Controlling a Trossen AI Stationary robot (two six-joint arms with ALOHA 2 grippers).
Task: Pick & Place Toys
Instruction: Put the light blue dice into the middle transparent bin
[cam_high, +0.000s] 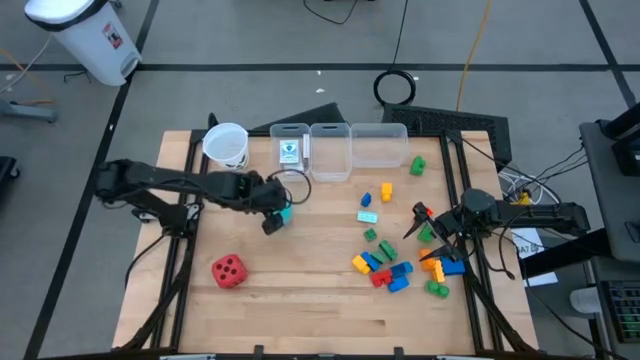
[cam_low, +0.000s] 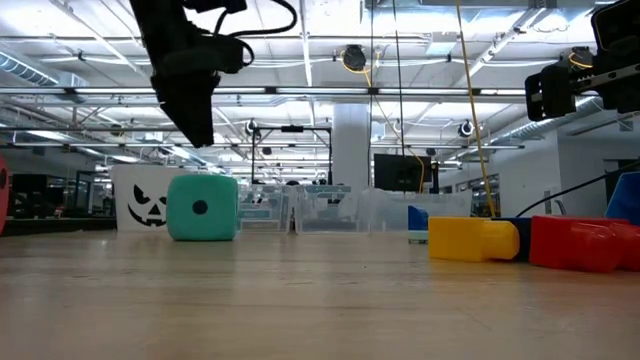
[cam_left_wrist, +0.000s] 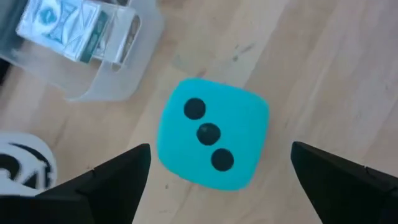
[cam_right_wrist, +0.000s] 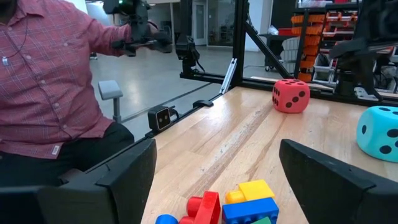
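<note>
1. Teal foam die sits on the table beside the left gripper, near the clear bins.
2. Level view: the soft, rounded cube rests flat; a careless descent could nudge it.
3. Left wrist: fingers spread wide, holding nothing.
4. Right gripper, well away from the die, gapes empty above hard glossy bricks.
</note>
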